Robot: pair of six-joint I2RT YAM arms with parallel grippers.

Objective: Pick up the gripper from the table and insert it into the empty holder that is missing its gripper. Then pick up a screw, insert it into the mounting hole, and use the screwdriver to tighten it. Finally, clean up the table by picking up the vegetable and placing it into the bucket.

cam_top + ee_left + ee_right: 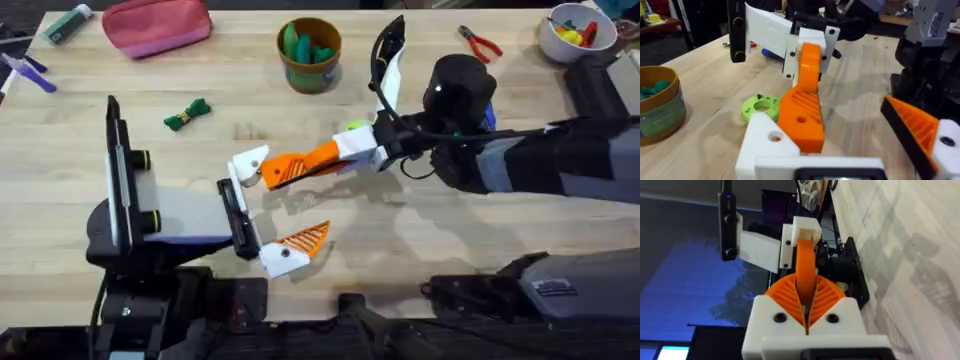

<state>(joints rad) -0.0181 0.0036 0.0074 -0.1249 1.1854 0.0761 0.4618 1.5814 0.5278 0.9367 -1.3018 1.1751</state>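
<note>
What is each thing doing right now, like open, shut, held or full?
Right gripper: fingers shut on the gripper.
The gripper: held, its end against the holder.
Left gripper: fingers open.
Bucket: upright, green things inside.
Vegetable: lying loose, outside the bucket.
Pliers: lying untouched.

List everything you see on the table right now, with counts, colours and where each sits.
pouch: one, pink, far left
marker: one, green and white, far left corner
bucket: one, tan, far centre
vegetable: one, dark green, left of centre
pliers: one, red-handled, far right
bowl: one, white, far right corner
disc: one, bright green, centre
gripper: one, orange, centre, held
left end effector: open
right end effector: shut on gripper
</note>
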